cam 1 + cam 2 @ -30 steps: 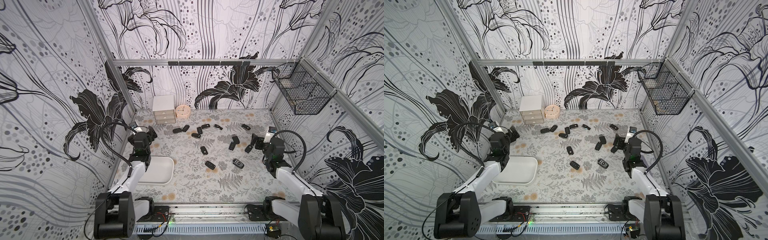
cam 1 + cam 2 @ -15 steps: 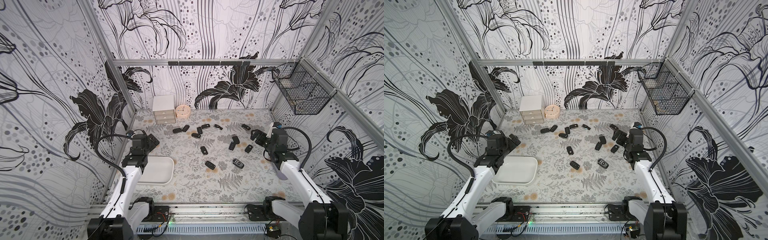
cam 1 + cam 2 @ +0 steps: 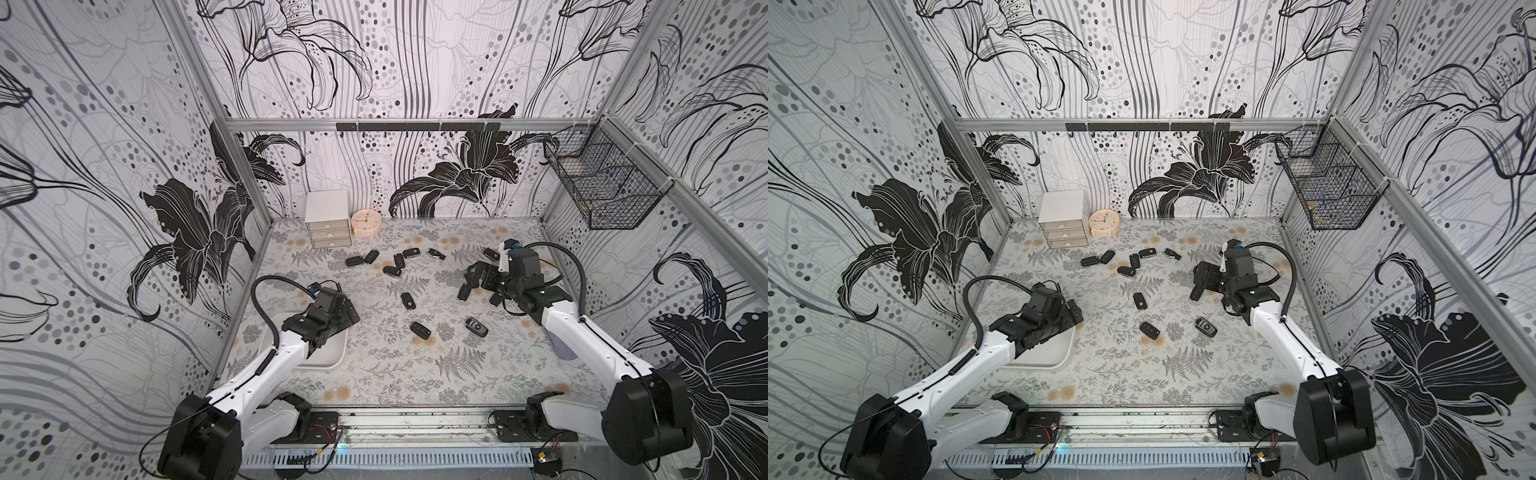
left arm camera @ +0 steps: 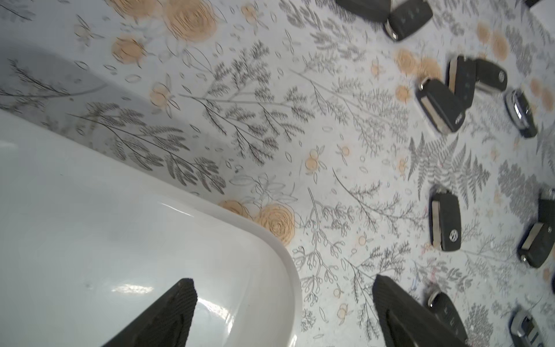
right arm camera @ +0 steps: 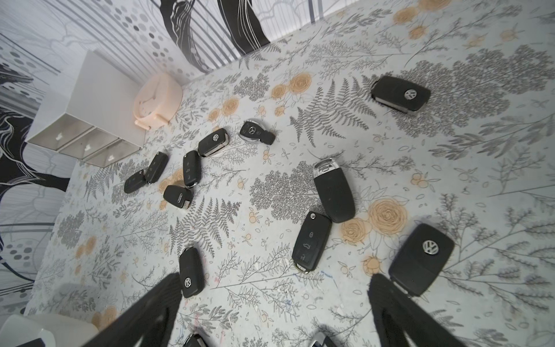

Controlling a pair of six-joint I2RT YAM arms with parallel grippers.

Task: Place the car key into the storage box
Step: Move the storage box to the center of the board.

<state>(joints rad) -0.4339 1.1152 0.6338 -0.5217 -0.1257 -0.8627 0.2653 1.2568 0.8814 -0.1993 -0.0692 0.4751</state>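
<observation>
Several black car keys lie scattered on the floral table, among them one [image 3: 420, 329] and a silver-faced one [image 3: 476, 326] near the middle. The storage box [image 3: 328, 353], a shallow white tray, sits at the near left with nothing visible inside it. My left gripper [image 3: 348, 313] hangs open over the box's far right corner; in the left wrist view it [image 4: 283, 281] straddles the box rim [image 4: 288, 258]. My right gripper [image 3: 478, 276] stands open and empty above the right-hand keys. In the right wrist view it [image 5: 274, 278] hangs between a VW key [image 5: 190, 272] and another [image 5: 422, 258].
A white three-drawer cabinet [image 3: 327, 219] and a pink clock [image 3: 366, 223] stand at the back left. A black wire basket [image 3: 602, 183] hangs on the right wall. More keys cluster at the back centre [image 3: 392, 271].
The left arm has swung from the left wall to over the box's far right corner. The right arm has reached left and forward over the right-hand keys. Both grippers hold nothing.
</observation>
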